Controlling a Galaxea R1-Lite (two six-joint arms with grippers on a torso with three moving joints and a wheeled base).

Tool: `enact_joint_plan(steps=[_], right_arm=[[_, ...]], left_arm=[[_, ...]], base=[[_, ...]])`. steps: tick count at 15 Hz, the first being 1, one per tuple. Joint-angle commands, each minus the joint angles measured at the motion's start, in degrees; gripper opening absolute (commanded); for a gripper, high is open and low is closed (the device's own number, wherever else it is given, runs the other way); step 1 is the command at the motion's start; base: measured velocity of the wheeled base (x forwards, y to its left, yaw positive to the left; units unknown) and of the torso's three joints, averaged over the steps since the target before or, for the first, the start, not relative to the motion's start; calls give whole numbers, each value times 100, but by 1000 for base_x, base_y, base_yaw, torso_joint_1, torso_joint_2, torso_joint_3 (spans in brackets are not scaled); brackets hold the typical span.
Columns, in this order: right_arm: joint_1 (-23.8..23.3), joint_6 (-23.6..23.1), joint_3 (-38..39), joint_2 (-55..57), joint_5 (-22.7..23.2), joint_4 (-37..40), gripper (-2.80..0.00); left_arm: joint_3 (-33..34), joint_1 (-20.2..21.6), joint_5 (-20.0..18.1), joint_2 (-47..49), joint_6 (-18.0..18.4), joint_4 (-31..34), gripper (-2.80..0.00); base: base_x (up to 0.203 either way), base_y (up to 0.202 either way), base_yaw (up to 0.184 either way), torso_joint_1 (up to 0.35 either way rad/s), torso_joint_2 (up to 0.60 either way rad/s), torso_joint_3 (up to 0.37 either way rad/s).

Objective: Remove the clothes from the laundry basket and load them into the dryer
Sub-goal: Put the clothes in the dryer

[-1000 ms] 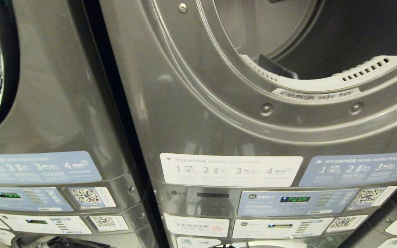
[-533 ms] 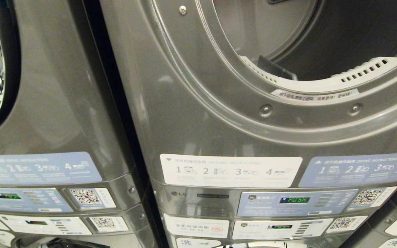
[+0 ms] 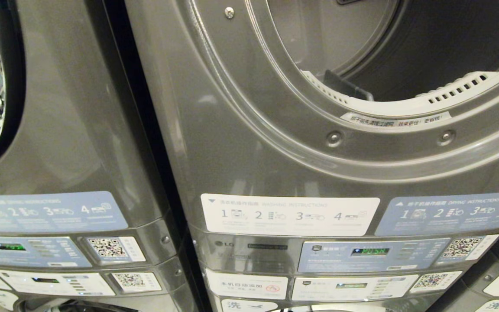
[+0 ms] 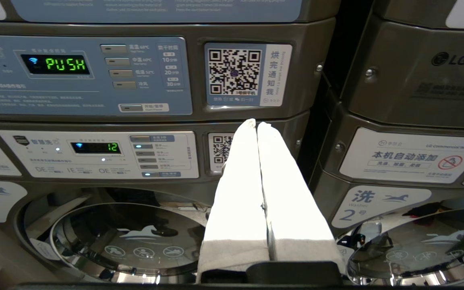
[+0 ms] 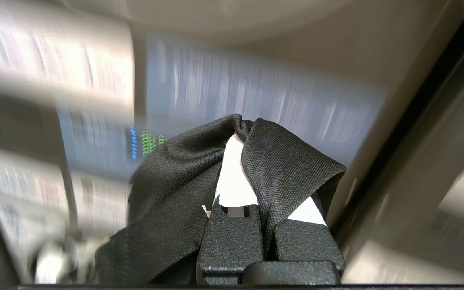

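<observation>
The dryer opening is cut off by the head view's top and right edges, its drum's far interior lost in darkness; small print on the instruction stickers below that opening is too fine to read; in the right wrist view the machine panels are smeared by blur, and black cloth covers most of the right gripper's fingers.

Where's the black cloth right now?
The black cloth shows in the right wrist view, and a bit of it at the head view's bottom right corner, pinched in the right gripper with its jaws shut on it, in front of a machine's blue control panel.
</observation>
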Motion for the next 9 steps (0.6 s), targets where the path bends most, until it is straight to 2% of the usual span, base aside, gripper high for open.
enact_joint_plan(steps=[1, 5, 7, 9], right_arm=[[5, -11, -1045, 1196, 84, -20, -280], [15, -17, -3302, 3459, 543, -261, -280], [23, -42, -3923, 4478, 777, -966, -280], [45, -84, -4370, 5463, 950, -2078, -280]], left_arm=[[0, 1, 2, -11, 0, -2, -280], [0, 1, 2, -9, 0, -2, -280], [0, 1, 2, -2, 0, -2, -280], [0, 1, 2, -5, 0, -2, -280]], base=[[0, 0, 0, 0, 0, 0], [0, 0, 0, 0, 0, 0], [0, 0, 0, 0, 0, 0], [0, 0, 0, 0, 0, 0]])
